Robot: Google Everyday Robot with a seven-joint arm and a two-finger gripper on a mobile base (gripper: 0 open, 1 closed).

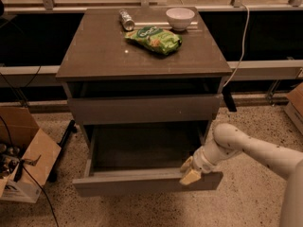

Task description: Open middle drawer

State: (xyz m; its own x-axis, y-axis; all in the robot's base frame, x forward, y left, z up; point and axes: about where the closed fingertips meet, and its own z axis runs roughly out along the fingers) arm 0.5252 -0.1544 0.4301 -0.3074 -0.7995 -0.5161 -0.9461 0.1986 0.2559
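The middle drawer (142,182) stands pulled well out of the grey-brown cabinet (94,56), and its grey inside (142,148) shows with nothing in it. My gripper (189,171) is at the right end of the drawer's front, on its top edge. One beige finger (185,164) is inside the front and the other finger (192,177) is outside it. My white arm (246,148) comes in from the lower right. The drawer front above (142,109) is pushed in.
On the cabinet top lie a green chip bag (154,39), a white bowl (180,18) and a can (126,20). An open cardboard box (21,155) stands on the floor at the left. A white cable (242,37) hangs at the right, by another box (296,105).
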